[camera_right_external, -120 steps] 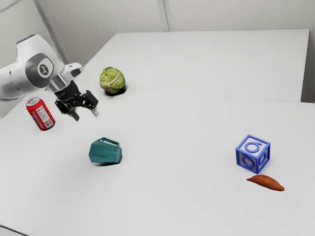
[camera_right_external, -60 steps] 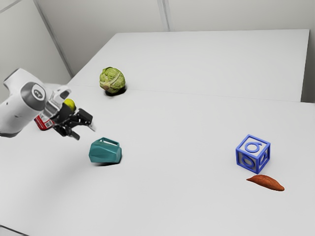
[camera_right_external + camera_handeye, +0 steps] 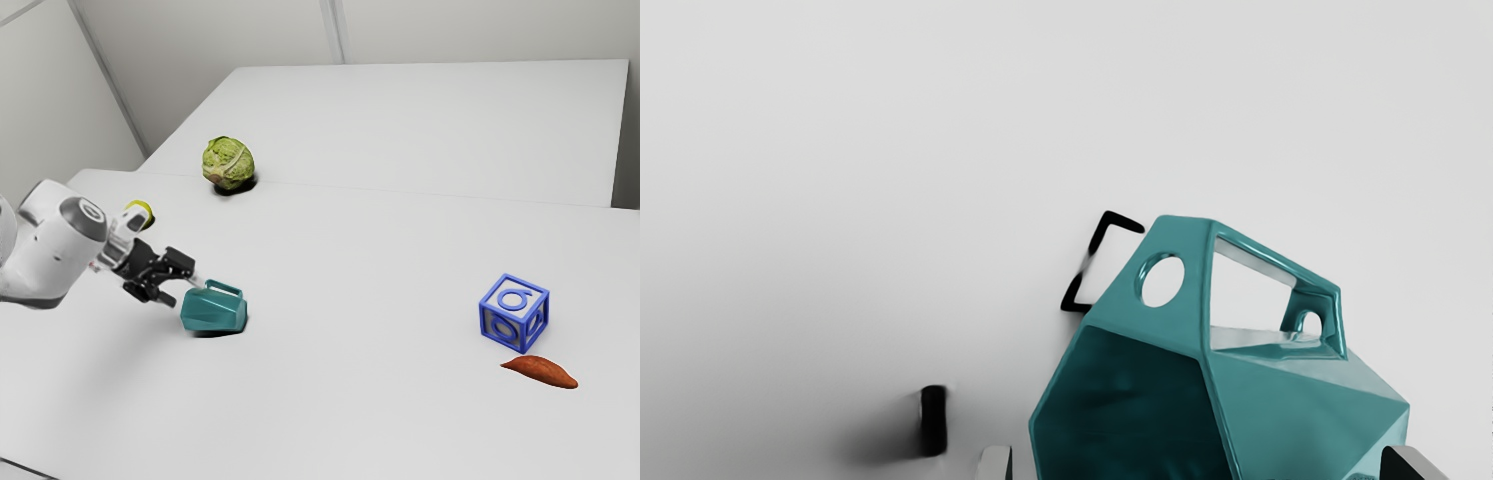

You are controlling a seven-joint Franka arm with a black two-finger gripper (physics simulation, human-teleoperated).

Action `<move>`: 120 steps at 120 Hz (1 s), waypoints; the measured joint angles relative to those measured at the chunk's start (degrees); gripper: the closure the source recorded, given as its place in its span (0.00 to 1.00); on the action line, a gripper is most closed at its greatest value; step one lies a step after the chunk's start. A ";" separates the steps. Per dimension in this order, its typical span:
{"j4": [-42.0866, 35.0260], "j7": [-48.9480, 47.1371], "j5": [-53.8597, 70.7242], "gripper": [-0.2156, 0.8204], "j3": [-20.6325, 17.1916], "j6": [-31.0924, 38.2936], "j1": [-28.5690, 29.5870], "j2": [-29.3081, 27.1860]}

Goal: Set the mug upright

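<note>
My tool (image 3: 188, 292) is hovering just beside the mug (image 3: 214, 308), its fingers standing wide and gripping nothing. The mug is lying on its side on the counter (image 3: 360, 400), handle raised, a dark end facing me. It is sitting off-centre, closer to one fingertip (image 3: 1406, 463), so a crooked approach is risking a bump that sends it skidding or rolling. Its slanting facets are inviting slip; a shallow pinch is threatening to drop it during the turn upright. Toward the counter's corner at the exterior view's left, a yellow thing (image 3: 144, 212) is sitting where my arm could be clipping it. Farther out, the cabbage (image 3: 228, 163), block (image 3: 514, 313) and sweet potato (image 3: 541, 371) are posing little danger.
</note>
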 joint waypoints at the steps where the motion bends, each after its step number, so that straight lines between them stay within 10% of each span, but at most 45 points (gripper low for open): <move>1: 0.01 0.25 -0.28 0.21 0.00 -0.01 -0.07 0.12; 95: -0.01 19.36 -15.63 0.21 -0.01 -10.28 1.21 3.84; 120: -0.10 21.76 -16.55 0.42 -0.01 -11.34 1.22 4.05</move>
